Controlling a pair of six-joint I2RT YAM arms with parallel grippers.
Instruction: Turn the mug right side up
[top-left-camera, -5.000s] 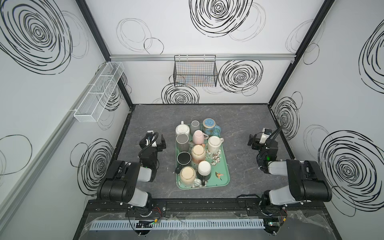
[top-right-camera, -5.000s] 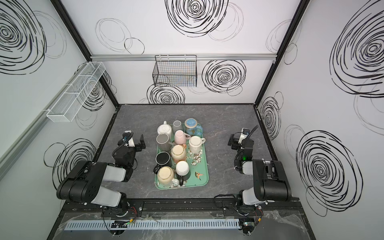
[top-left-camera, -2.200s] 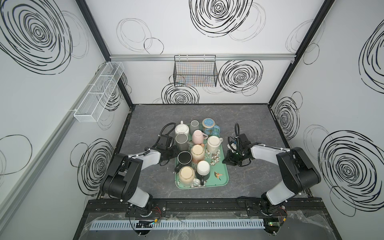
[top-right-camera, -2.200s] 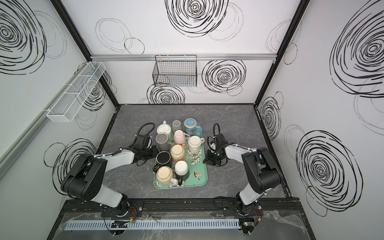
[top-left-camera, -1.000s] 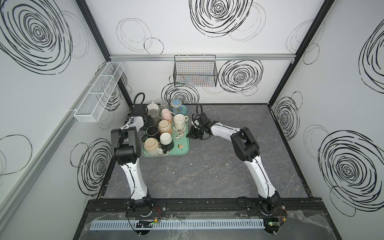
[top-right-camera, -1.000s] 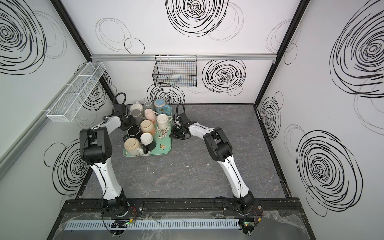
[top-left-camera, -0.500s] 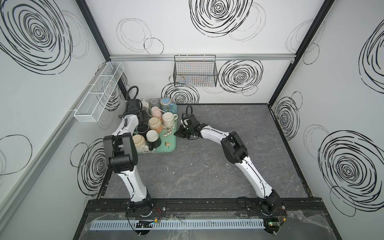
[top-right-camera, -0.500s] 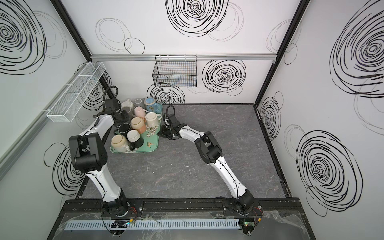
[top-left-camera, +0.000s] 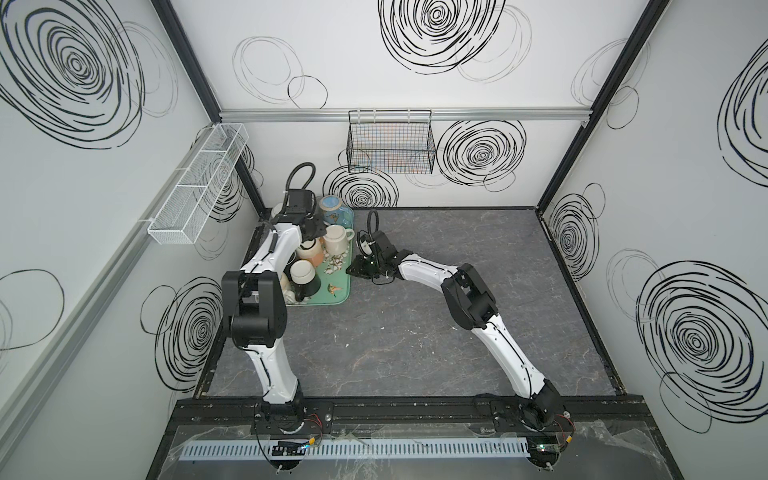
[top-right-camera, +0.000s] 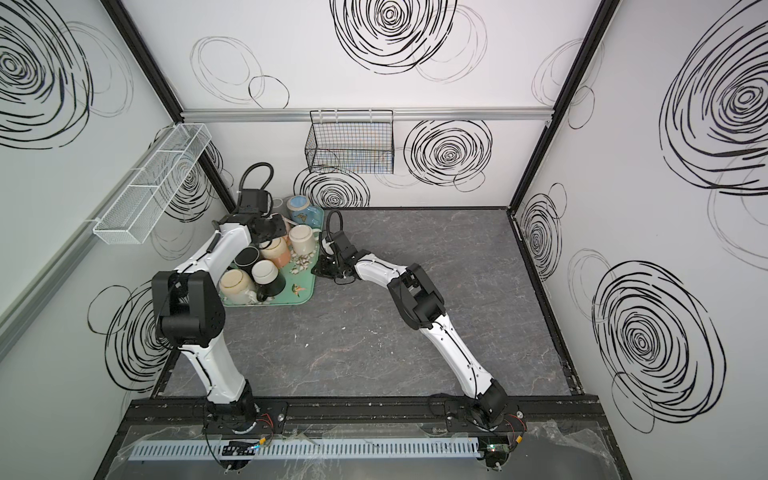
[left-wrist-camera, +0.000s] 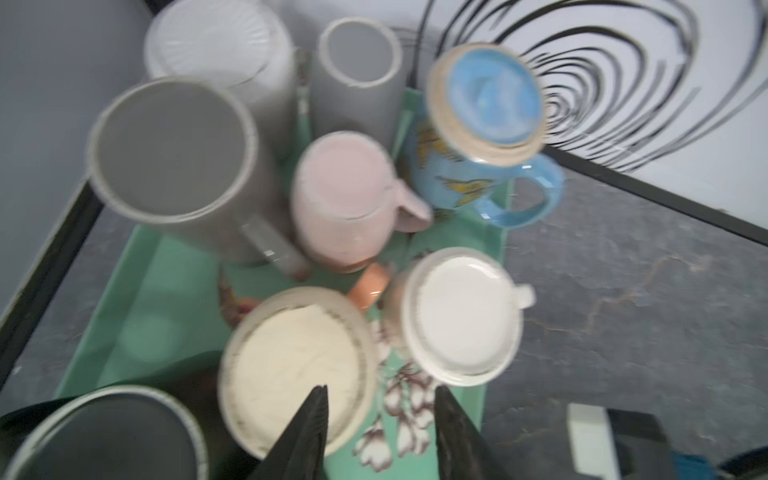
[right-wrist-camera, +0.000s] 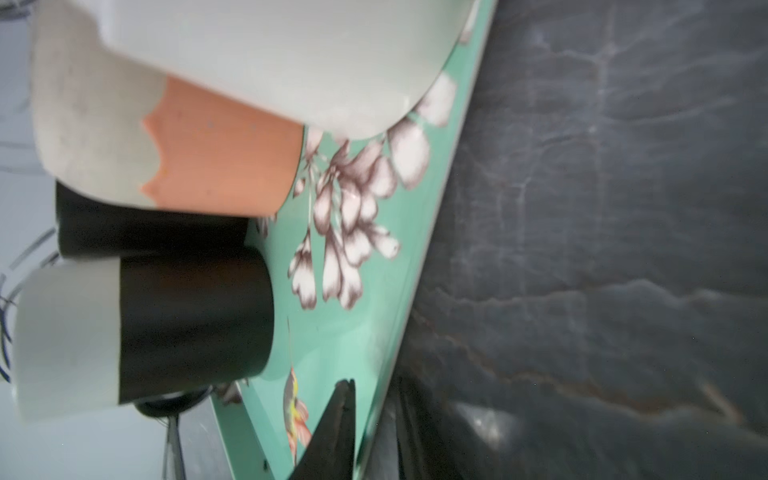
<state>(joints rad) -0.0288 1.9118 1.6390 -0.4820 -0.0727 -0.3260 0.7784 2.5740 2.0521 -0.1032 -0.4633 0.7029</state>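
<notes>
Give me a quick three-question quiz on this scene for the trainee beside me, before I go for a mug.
1. True or false: the blue mug stands mouth up on the green tray.
2. Whose fingers straddle the tray's rim? A) left gripper B) right gripper C) neither
3. In the left wrist view, are the left gripper's fingers apart or closed together?
Key: 1 false, the blue mug is base up. 2 B. 3 apart, gripping nothing.
</notes>
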